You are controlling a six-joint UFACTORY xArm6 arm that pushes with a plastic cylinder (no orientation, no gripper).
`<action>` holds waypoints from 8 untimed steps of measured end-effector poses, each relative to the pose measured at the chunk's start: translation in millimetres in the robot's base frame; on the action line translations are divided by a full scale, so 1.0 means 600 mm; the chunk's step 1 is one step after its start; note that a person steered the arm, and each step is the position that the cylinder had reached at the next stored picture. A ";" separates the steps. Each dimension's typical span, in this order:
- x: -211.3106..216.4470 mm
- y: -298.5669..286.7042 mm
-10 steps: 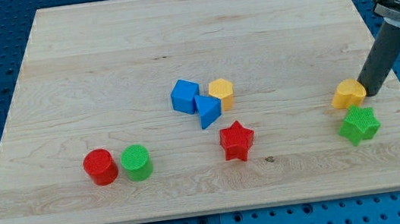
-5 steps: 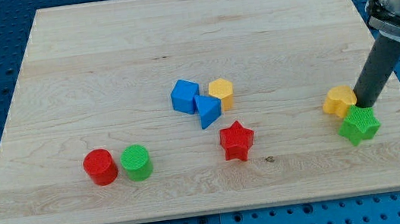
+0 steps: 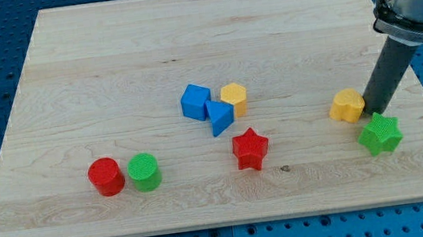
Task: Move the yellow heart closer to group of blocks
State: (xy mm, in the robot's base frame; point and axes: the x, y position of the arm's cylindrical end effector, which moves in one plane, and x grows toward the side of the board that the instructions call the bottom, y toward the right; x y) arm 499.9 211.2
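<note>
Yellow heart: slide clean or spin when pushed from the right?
Probably slides: the yellow heart looks squat and flat-bottomed on the smooth board. It may yaw, since my tip touches its rounded right side, perhaps off-centre. Tipping seems unlikely.

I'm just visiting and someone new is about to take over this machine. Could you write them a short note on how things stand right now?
My tip is touching the right side of the yellow heart, with the green star just below, apart from it.
The group, that is the blue cube, blue triangle, yellow hexagon and red star, sits mid-board to the view's left.
Done: the heart is in contact, and has slid left over the last second.
Left: a wide gap to the group remains, so keep pushing left.
</note>
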 end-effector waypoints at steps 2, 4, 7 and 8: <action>0.000 -0.048; -0.027 -0.113; -0.047 -0.211; -0.046 -0.222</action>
